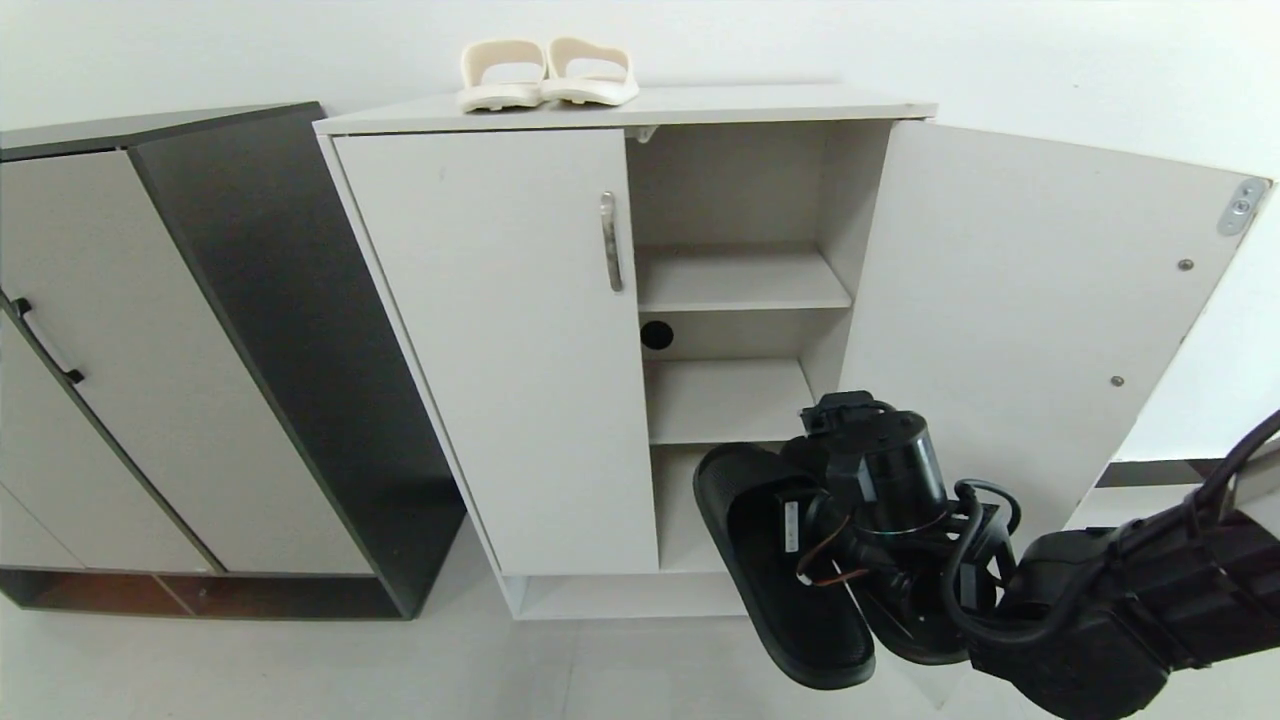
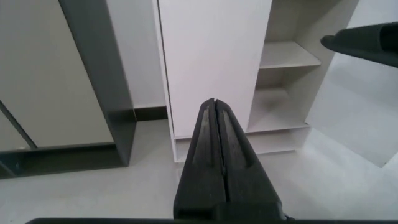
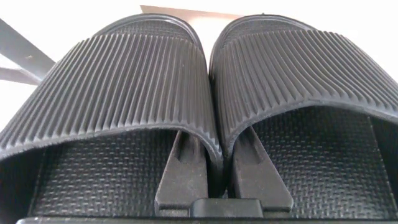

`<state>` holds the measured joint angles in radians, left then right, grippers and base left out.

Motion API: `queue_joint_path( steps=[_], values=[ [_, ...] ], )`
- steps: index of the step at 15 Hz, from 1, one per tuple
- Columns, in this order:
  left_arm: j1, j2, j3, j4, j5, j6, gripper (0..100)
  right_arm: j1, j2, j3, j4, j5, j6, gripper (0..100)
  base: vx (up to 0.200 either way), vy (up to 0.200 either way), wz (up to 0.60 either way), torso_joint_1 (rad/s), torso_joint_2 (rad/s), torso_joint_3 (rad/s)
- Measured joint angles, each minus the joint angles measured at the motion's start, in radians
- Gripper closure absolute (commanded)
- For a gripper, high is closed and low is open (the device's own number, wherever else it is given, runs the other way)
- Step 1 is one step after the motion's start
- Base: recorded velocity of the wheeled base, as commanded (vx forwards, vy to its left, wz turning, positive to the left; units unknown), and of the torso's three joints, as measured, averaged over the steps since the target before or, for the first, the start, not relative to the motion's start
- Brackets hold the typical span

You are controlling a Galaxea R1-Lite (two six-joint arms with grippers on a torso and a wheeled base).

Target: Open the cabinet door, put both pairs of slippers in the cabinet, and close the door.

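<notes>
Head view: the white cabinet [image 1: 630,108] stands with its right door [image 1: 1030,300] swung wide open and its left door [image 1: 500,340] shut, a metal handle [image 1: 610,242] at that door's inner edge. A cream pair of slippers [image 1: 548,75] rests side by side on the cabinet's top panel. The black pair of slippers [image 1: 790,570] hangs in front of the cabinet's lowest compartment, between the shut door and the open one; whether the toes have crossed the cabinet's front edge cannot be determined.

Right wrist view: the right gripper [image 3: 216,140] is clenched on the black pair, with one finger [image 3: 180,174] under each strap and the two adjoining side walls pinched between them.

Left wrist view: the left gripper [image 2: 215,104] is clenched on nothing, fingers pressed flat together, and sits out in front of the cabinet's shut door.

A dark cabinet [image 1: 250,330] stands just beside the white cabinet on its shut-door side.
</notes>
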<state>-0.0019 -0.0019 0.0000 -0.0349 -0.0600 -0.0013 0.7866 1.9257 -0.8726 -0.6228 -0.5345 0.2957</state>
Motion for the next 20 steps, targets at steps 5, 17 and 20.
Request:
queue_joint_path(
  steps=[5,17,20],
  values=[
    [-0.002,0.0,0.0,0.0,0.0,0.0,100,-0.026,0.062,-0.063,0.001,-0.002,0.025,100,0.0,0.0,0.0,0.0,0.0,0.0],
    [0.0,0.001,-0.002,0.004,0.017,-0.004,100,-0.044,0.196,-0.139,-0.027,0.0,0.028,100,0.0,0.0,0.0,0.0,0.0,0.0],
    [-0.001,0.001,-0.002,0.004,0.017,-0.004,100,-0.043,0.212,-0.145,-0.031,-0.001,0.028,100,0.0,0.0,0.0,0.0,0.0,0.0]
  ],
)
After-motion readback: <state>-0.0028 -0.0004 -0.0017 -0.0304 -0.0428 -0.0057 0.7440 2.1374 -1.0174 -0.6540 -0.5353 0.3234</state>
